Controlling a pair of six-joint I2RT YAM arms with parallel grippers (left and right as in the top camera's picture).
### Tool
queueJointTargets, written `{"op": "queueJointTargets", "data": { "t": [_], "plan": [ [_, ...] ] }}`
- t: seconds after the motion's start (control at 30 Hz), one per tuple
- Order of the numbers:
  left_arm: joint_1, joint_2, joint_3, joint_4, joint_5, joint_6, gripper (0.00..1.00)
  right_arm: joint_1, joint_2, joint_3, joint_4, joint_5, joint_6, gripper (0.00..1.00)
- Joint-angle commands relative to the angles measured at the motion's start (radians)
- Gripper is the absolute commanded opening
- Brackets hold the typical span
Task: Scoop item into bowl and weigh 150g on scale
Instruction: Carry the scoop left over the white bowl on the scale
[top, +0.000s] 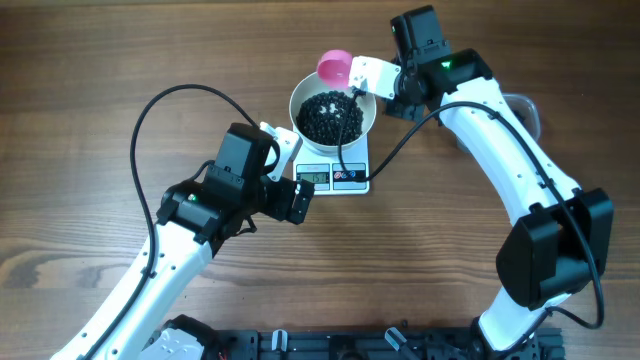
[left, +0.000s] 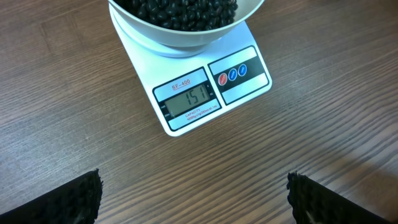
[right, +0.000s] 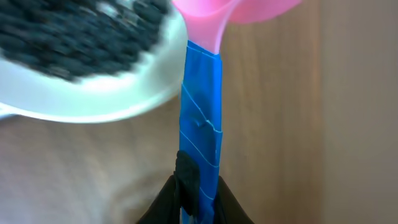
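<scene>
The white bowl (top: 298, 98) stands on the white scale (top: 358, 172), filled with a heap of black beans (top: 330, 115). In the left wrist view the scale's display (left: 191, 104) reads 151, below the bowl (left: 186, 38). My right gripper (right: 198, 186) is shut on the blue-taped handle (right: 200, 130) of a pink scoop (top: 335, 67). The scoop hovers just past the bowl's far rim. My left gripper (top: 292, 170) is open and holds nothing. It sits well above the table, just left of the scale, with its fingers (left: 84, 199) far apart.
A clear plastic tub (top: 527, 112) shows at the far right, mostly hidden behind the right arm. A black cable loops across the table on the left, and another crosses the scale's right side. The arms' base rail runs along the front edge.
</scene>
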Motion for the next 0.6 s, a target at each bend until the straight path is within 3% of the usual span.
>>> {"op": "queueJointTargets", "data": {
  "t": [0.0, 0.57],
  "plan": [
    [-0.005, 0.004, 0.018, 0.003, -0.006, -0.003, 1.00, 0.005, 0.008, -0.003, 0.074, 0.150, -0.045, 0.04],
    [-0.005, 0.004, 0.018, 0.003, -0.006, -0.003, 1.00, 0.088, 0.008, -0.003, 0.043, 0.180, -0.047, 0.04]
  ]
}}
